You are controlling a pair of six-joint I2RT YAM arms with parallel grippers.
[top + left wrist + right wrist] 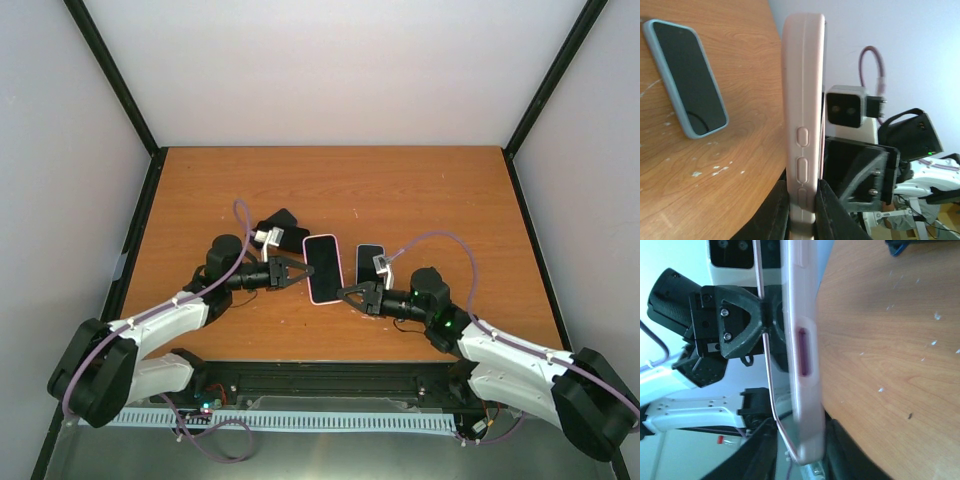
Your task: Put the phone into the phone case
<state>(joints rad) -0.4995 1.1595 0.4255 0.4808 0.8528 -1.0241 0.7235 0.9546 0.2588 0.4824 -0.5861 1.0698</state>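
1. The brown wood-grain counter carries everything but the pink phone case and its phone. Pale scuffs mark it in both wrist views.
2. The pink, round-cornered phone case is held above the counter's middle, between the two tools. Its long axis runs from the near edge toward the far edge, with the far end leaning slightly left. The phone with the dark glass face sits within its pink border, screen up. From the left wrist the case is edge-on, its side buttons showing. From the right wrist a thin pale strip stands off the case body toward one end; I cannot tell whether it is the phone's edge or the case's lip.
3. A second phone in a pale grey-blue case lies flat and screen up, just right of the pink case and apart from it. Its long axis runs much the same way.
4. A black angular object rests to the far left of the pink case; I cannot tell what it is.
5. The left tool is clamped narrow on the pink case's left long edge, about midway along.
6. The right tool straddles the case's near right corner with a narrow gap. Whether it presses on the case I cannot tell.
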